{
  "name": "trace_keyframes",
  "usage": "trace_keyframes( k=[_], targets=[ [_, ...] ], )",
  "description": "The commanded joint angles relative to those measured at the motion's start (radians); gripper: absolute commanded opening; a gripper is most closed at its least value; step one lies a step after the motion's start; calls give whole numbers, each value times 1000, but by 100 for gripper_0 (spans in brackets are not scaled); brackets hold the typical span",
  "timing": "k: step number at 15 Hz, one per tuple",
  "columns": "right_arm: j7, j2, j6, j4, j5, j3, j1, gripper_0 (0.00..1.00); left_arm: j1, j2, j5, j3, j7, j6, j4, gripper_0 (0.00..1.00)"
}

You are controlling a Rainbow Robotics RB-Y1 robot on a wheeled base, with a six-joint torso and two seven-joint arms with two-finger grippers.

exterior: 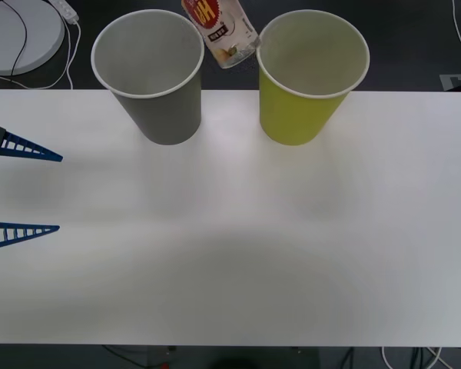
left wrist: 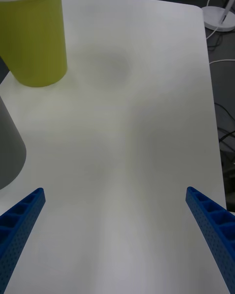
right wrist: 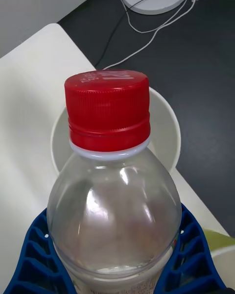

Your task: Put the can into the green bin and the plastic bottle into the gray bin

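I see the left gripper (exterior: pixel 58 192) spread open, high over the table (exterior: pixel 238 254). The right gripper (right wrist: pixel 117 255) clamps the plastic bottle (exterior: pixel 221 31), label lettering unreadable, raised between gray bin (exterior: pixel 150 73) and green bin (exterior: pixel 311 73).

A white worktop (exterior: pixel 238 254) carries two tall paper-cup-shaped bins, both upright near its far edge. The gray bin (exterior: pixel 157 92) stands toward the left, the green bin (exterior: pixel 303 100) toward the right, apart from each other with bare white surface between and in front of them
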Motion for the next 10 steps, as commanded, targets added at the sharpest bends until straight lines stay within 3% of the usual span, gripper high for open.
trace_keyframes(
  k=[1, 10],
  targets=[
    [0, 68, 0, 111, 4, 30, -47, 0, 0, 0, 0, 0, 0, 0, 0, 100],
    [0, 264, 58, 355, 62, 62, -133, 0, 0, 0, 0, 0, 0, 0, 0, 100]
  ],
)
